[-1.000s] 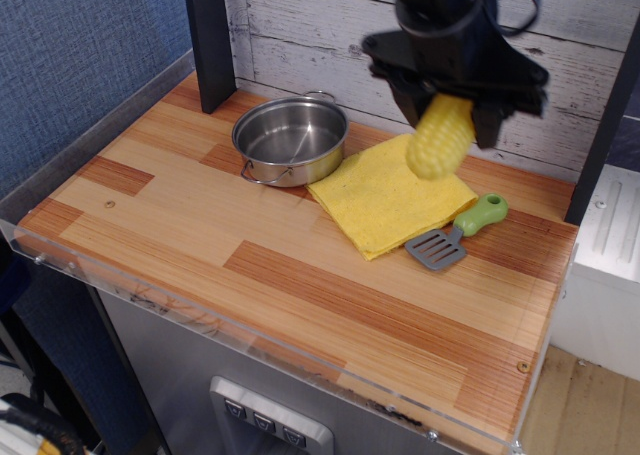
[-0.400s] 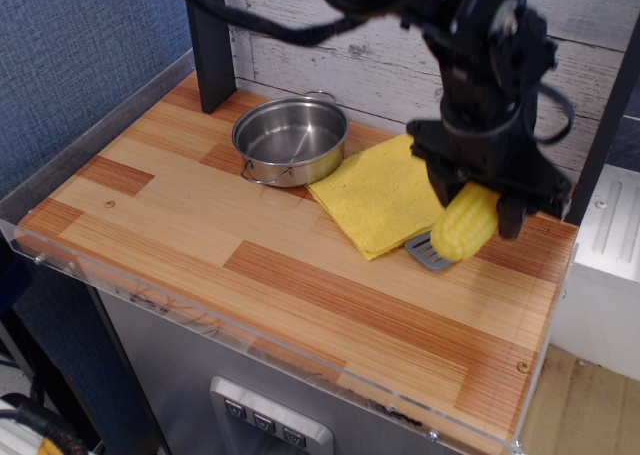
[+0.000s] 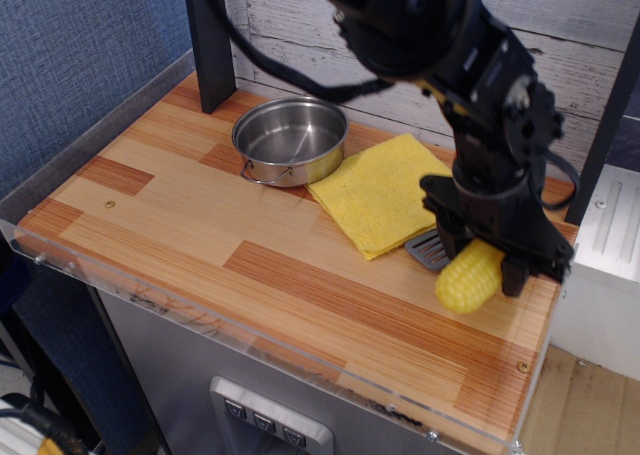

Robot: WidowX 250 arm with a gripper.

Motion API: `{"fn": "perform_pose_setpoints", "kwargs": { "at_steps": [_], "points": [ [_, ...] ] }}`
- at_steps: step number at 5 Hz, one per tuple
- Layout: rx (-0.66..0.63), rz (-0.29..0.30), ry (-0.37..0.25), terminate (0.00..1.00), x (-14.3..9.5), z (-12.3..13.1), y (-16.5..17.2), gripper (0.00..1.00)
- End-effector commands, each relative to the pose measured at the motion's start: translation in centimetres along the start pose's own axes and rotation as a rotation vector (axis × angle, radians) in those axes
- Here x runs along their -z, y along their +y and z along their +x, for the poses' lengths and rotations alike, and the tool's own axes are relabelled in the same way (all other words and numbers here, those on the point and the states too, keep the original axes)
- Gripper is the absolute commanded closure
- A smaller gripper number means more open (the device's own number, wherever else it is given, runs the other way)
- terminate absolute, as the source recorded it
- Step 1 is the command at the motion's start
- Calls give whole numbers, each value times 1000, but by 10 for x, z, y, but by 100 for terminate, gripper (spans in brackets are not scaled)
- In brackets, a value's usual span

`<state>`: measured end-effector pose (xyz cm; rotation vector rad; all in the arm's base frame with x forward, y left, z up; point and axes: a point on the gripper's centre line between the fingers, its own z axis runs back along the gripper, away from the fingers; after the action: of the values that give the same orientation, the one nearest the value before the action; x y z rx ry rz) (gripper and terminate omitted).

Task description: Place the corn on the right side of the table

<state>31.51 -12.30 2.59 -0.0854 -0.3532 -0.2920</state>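
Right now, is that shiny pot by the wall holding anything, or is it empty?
Empty. The steel pot stands upright and its bare metal bottom shows all the way across. The corn is elsewhere, held in the end effector.

I am matte black all over: a thick, rounded arm of bulky jointed housings, narrowing to a wrist. Black cables loop off my upper housing and curl beside the wrist. My claw (image 3: 487,265) is a wide, angular black bracket with short blunt fingers.

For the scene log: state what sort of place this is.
Probably a toy kitchen test bench: a steel pot, a yellow cloth and plastic corn in the gripper over a plank-patterned table.
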Motion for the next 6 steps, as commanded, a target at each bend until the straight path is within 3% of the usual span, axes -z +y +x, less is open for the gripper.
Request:
{"fn": "perform_pose_setpoints", "kwargs": {
  "at_steps": [1, 2, 5, 6],
  "points": [
    [45, -11, 25, 0, 4, -16, -8, 100],
    [21, -8, 40, 0, 3, -14, -4, 0],
    [-8, -9, 1, 0, -14, -6, 0, 0],
    [-36, -24, -78, 0, -42, 8, 6, 0]
  ]
}}
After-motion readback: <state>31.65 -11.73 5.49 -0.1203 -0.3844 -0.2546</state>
